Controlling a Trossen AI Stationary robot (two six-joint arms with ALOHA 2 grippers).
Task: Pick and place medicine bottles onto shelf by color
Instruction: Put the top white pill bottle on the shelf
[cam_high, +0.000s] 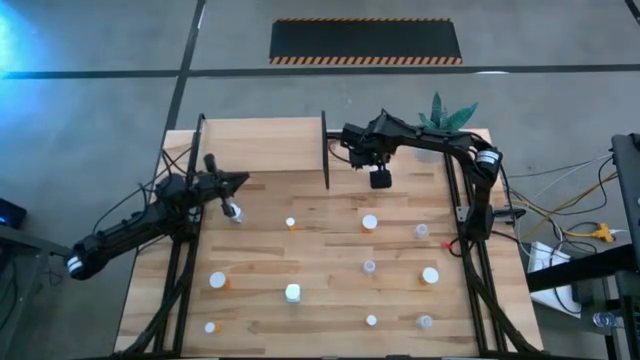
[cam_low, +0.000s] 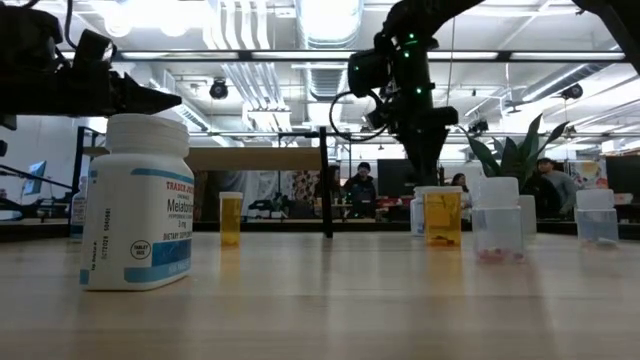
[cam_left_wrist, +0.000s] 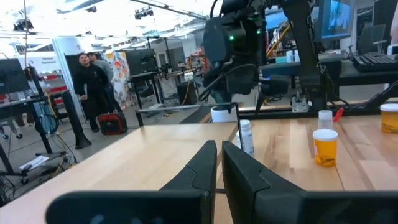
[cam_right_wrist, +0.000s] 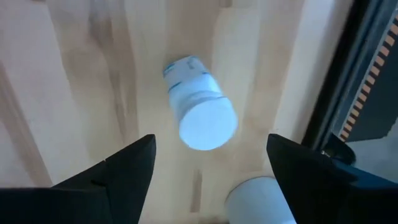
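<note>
The shelf (cam_high: 265, 145), a pale wooden board with black posts and a dark upright divider (cam_high: 326, 150), is sitting along the table's far edge. A white medicine bottle (cam_right_wrist: 198, 104) with a white cap is standing on the tabletop to the right of the divider, another white cap (cam_right_wrist: 258, 199) showing close by it. The remaining medicine bottles (cam_high: 369, 222), orange, white and clear-bluish, are standing upright, scattered well apart across the tabletop.

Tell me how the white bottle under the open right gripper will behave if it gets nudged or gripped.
The white bottle is a small cylinder with a smooth cap, so it probably tips easily if nudged and would roll once on its side. The open right gripper has fingers much wider apart than the bottle, so an off-centre close could knock it over. It looks plastic: likely light, rigid, somewhat slippery.
</note>
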